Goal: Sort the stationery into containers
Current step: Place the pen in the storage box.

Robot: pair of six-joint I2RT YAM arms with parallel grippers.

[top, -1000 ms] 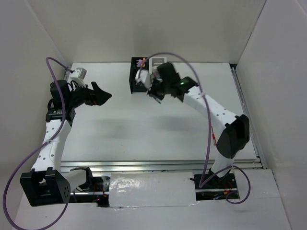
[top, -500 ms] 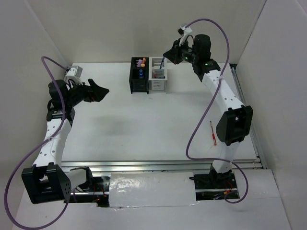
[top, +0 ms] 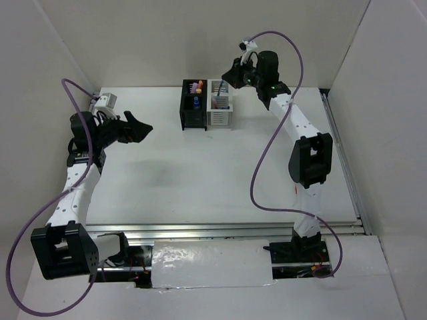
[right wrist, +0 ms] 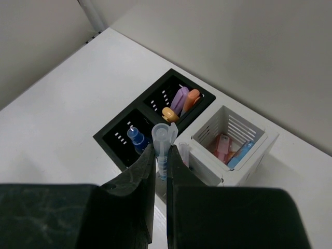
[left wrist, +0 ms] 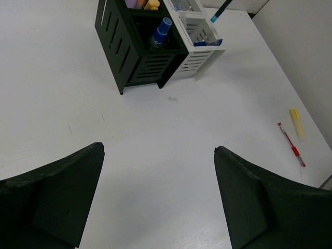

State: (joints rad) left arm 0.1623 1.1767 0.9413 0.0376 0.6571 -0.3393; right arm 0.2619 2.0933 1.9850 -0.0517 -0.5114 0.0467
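1. The white table (top: pixel 200 173) carried two joined slatted pen boxes near its far edge, the black box (left wrist: pixel 118 44) to the left of the white box (left wrist: pixel 199 57).
2. The left gripper (left wrist: pixel 158 150) hung spread wide and empty, well apart from the boxes.
3. The right gripper (right wrist: pixel 163 155) was clamped on a thin blue pen (right wrist: pixel 165 132), held upright above the boxes.
4. A red pen (left wrist: pixel 290 145) and a yellow marker (left wrist: pixel 295 123) lay near each other on the table.

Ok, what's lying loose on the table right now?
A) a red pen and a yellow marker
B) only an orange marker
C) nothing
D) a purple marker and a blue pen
A: the left wrist view shows a red pen and a yellow marker lying close together on the table.
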